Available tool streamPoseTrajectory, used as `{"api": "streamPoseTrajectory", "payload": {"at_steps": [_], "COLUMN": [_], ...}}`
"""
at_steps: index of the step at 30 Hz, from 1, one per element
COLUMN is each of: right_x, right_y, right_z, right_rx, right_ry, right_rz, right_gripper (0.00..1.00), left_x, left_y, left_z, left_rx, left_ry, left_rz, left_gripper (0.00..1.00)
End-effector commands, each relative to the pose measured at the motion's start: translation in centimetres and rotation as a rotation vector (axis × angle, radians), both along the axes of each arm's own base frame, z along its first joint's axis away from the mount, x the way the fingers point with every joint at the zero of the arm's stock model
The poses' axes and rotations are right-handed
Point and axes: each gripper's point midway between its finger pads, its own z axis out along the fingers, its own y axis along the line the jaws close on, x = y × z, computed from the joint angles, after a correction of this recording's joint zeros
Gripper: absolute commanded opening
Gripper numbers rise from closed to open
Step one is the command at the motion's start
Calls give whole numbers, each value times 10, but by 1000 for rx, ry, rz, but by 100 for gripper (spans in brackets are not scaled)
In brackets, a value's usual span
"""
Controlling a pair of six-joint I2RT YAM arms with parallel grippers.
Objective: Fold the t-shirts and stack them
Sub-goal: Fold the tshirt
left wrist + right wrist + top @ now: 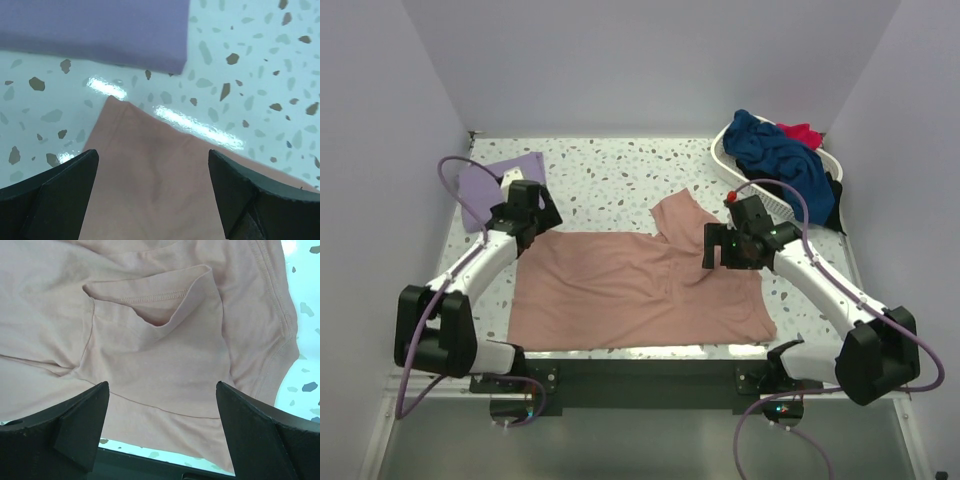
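A dusty-pink t-shirt (630,290) lies spread flat in the middle of the table, one sleeve sticking up at its top right. My left gripper (528,208) is open over the shirt's top left corner (150,185), touching nothing. My right gripper (732,245) is open over the shirt's right part, above a folded-over sleeve (155,335). A folded lavender t-shirt (490,183) lies at the far left, also in the left wrist view (95,30). A navy shirt (775,155), a red one (802,132) and a black one (832,200) hang in and over the basket.
A white slatted laundry basket (728,150) stands at the back right corner. Walls close the table on the left, back and right. The table's near edge (165,460) shows in the right wrist view just below the pink shirt.
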Motion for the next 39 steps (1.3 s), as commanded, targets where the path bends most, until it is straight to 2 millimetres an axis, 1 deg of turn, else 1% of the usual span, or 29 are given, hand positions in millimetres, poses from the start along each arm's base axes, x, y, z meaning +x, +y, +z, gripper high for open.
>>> {"api": "streamPoseTrajectory", "payload": {"at_steps": [1, 2, 3, 6, 8, 9, 12, 13, 15, 16, 18, 21, 25, 29, 34, 35, 39], "right_x": [-4, -5, -7, -11, -12, -13, -15, -16, -16, -17, -18, -20, -22, -21, -21, -22, -21], "right_y": [5, 4, 4, 4, 6, 7, 6, 6, 5, 5, 5, 5, 4, 4, 5, 5, 5], "right_z": [4, 1, -3, -11, -13, -14, -17, -17, -18, -19, -20, -20, -21, -20, -23, -24, -23], "right_rx": [26, 22, 19, 28, 36, 44, 44, 43, 41, 42, 42, 45, 43, 45, 46, 45, 45], "right_ry": [-9, -5, 4, 16, 16, 18, 21, 21, 21, 21, 25, 23, 25, 23, 30, 33, 29], "right_rz": [34, 39, 41, 47, 50, 54, 58, 60, 64, 62, 62, 61, 60, 63, 66, 65, 67], "right_gripper": [91, 91, 91, 92, 91, 91, 91, 91, 91, 91, 91, 91, 91, 91, 92, 91, 91], "left_x": [20, 26, 29, 36, 39, 38, 42, 43, 47, 47, 50, 52, 53, 54, 54, 55, 54], "left_y": [17, 20, 23, 37, 46, 50, 54, 55, 53, 53, 53, 56, 58, 62, 62, 62, 64], "left_z": [-1, 1, -2, -15, -27, -36, -47, -54, -58, -64, -67, -78, -82, -83, -84, -83, -83], "left_rx": [47, 50, 59, 66, 53, 46, 41, 40, 32, 30, 31, 26, 24, 22, 17, 17, 26], "left_ry": [10, 2, 15, 50, 65, 86, 102, 118, 118, 132, 136, 161, 170, 169, 168, 167, 170], "left_rz": [18, 25, 27, 60, 78, 88, 95, 95, 88, 86, 85, 90, 95, 110, 116, 116, 120], "left_gripper": [95, 94, 93, 91, 90, 89, 85, 84, 81, 81, 80, 77, 71, 71, 71, 67, 58]}}
